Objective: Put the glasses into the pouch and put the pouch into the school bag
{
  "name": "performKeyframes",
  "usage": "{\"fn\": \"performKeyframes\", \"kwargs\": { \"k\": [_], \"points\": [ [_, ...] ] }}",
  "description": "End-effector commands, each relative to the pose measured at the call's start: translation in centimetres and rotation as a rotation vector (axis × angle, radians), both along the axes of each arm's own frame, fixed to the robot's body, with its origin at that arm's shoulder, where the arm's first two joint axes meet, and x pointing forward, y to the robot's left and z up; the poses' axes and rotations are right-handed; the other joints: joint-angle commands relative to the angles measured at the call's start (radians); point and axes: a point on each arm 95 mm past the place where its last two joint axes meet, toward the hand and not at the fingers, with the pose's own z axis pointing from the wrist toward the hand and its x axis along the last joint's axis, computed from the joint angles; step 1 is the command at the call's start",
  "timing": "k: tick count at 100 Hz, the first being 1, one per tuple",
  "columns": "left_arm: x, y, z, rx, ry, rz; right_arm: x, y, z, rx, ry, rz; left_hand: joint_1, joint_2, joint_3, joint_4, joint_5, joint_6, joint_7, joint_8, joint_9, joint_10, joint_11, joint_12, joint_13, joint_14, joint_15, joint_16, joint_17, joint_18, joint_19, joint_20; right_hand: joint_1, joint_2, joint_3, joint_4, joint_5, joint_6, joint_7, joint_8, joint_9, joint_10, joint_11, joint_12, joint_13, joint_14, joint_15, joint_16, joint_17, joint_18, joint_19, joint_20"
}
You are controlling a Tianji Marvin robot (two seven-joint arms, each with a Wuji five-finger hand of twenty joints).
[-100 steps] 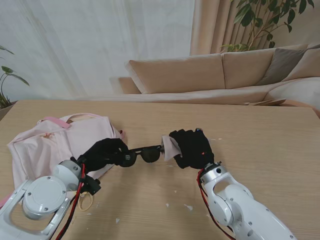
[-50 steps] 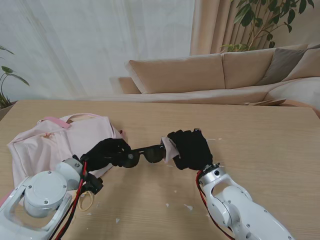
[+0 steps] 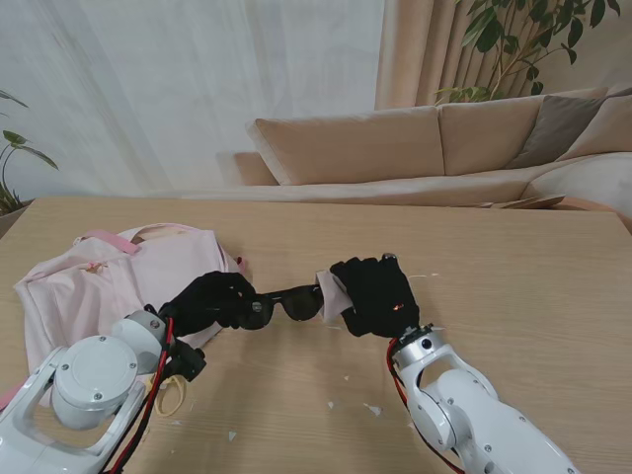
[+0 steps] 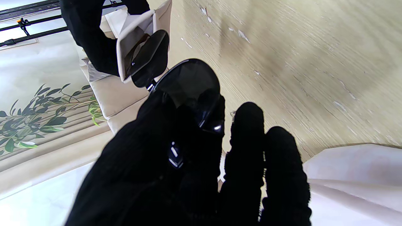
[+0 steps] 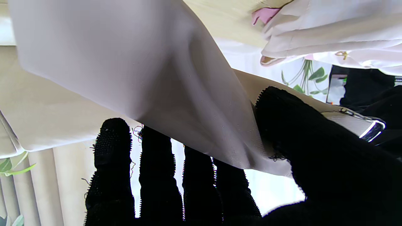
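Black sunglasses (image 3: pixel 286 302) hang above the table's middle, held at one end by my left hand (image 3: pixel 212 301), which is part open around them. My right hand (image 3: pixel 375 293) is shut on a pale pouch (image 3: pixel 334 291) and holds its mouth toward the glasses. In the left wrist view the far lens (image 4: pixel 147 59) sits partly inside the pouch (image 4: pixel 132 34), while the near lens (image 4: pixel 188 84) is outside. In the right wrist view the pouch (image 5: pixel 141 78) fills the upper left and middle of the frame, pinched by my thumb and fingers (image 5: pixel 157 175). The pink school bag (image 3: pixel 109 281) lies flat at the left.
White specks (image 3: pixel 370 408) dot the wooden table (image 3: pixel 513 276) nearer to me. A yellowish loop (image 3: pixel 170 398) lies by my left wrist. A beige sofa (image 3: pixel 425 148) and a plant (image 3: pixel 513 39) stand beyond the far edge.
The glasses have moved right toward the pouch, and the gap between my two hands has narrowed. The lens tip now sits in the pouch mouth.
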Motion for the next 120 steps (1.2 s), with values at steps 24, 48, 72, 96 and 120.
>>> {"fn": "performKeyframes", "kwargs": {
  "k": [24, 48, 72, 96, 120],
  "points": [
    [-0.1, -1.0, 0.4, -0.011, 0.011, -0.028, -0.3, 0.8, 0.2, -0.056, -0.03, 0.016, 0.1, 0.049, 0.07, 0.033, -0.008, -0.036, 0.112, 0.008, 0.053, -0.018, 0.059, -0.022, 0.03, 0.017, 0.021, 0.012, 0.011, 0.016, 0.039, 0.024, -0.005, -0.006, 0.048, 0.011, 0.034, -0.058, 0.023, 0.011, 0.013, -0.025, 0.011, 0.015, 0.016, -0.025, 0.0, 0.015, 0.004, 0.0, 0.027, 0.019],
    [0.0, -1.4, 0.3, -0.001, -0.001, -0.01, -0.3, 1.4, 0.3, -0.075, -0.034, 0.023, 0.101, 0.048, 0.072, 0.032, -0.01, -0.032, 0.115, 0.006, 0.053, -0.019, 0.062, -0.026, 0.033, 0.018, 0.022, 0.011, 0.014, 0.017, 0.041, 0.025, -0.015, -0.003, 0.042, 0.005, 0.035, -0.067, 0.032, 0.011, 0.009, -0.031, 0.025, 0.034, 0.009, -0.024, 0.01, 0.023, -0.001, -0.002, 0.032, 0.024],
    [0.2, -2.1, 0.1, -0.014, -0.03, 0.033, -0.4, 2.4, 0.3, -0.063, -0.023, 0.041, 0.103, 0.047, 0.076, 0.031, -0.015, -0.031, 0.124, 0.012, 0.053, -0.019, 0.067, -0.027, 0.034, 0.021, 0.022, 0.008, 0.015, 0.021, 0.042, 0.026, -0.038, 0.005, 0.034, 0.021, 0.03, -0.061, 0.025, 0.019, 0.001, -0.028, 0.026, 0.047, 0.004, -0.023, 0.015, 0.028, -0.003, -0.001, 0.035, 0.029],
    [0.3, -2.5, 0.0, -0.033, -0.029, 0.039, -0.4, 3.3, 0.5, -0.027, -0.008, 0.062, 0.105, 0.048, 0.078, 0.031, -0.018, -0.033, 0.128, 0.015, 0.05, -0.02, 0.069, -0.027, 0.031, 0.02, 0.021, 0.007, 0.013, 0.02, 0.041, 0.026, -0.051, 0.006, 0.026, 0.027, 0.022, -0.042, -0.019, 0.008, -0.007, -0.019, 0.011, 0.047, -0.002, -0.015, 0.013, 0.029, -0.007, 0.002, 0.033, 0.032],
    [0.3, -2.7, -0.1, -0.058, -0.021, 0.039, -0.5, 3.9, 0.5, 0.009, 0.021, 0.081, 0.107, 0.051, 0.077, 0.03, -0.022, -0.036, 0.13, 0.021, 0.043, -0.021, 0.072, -0.022, 0.025, 0.02, 0.019, 0.007, 0.006, 0.018, 0.037, 0.025, -0.062, 0.008, 0.017, 0.027, 0.008, -0.02, -0.067, -0.017, -0.022, -0.01, 0.003, 0.044, -0.008, -0.012, 0.011, 0.03, -0.01, 0.004, 0.03, 0.034]
  ]
}}
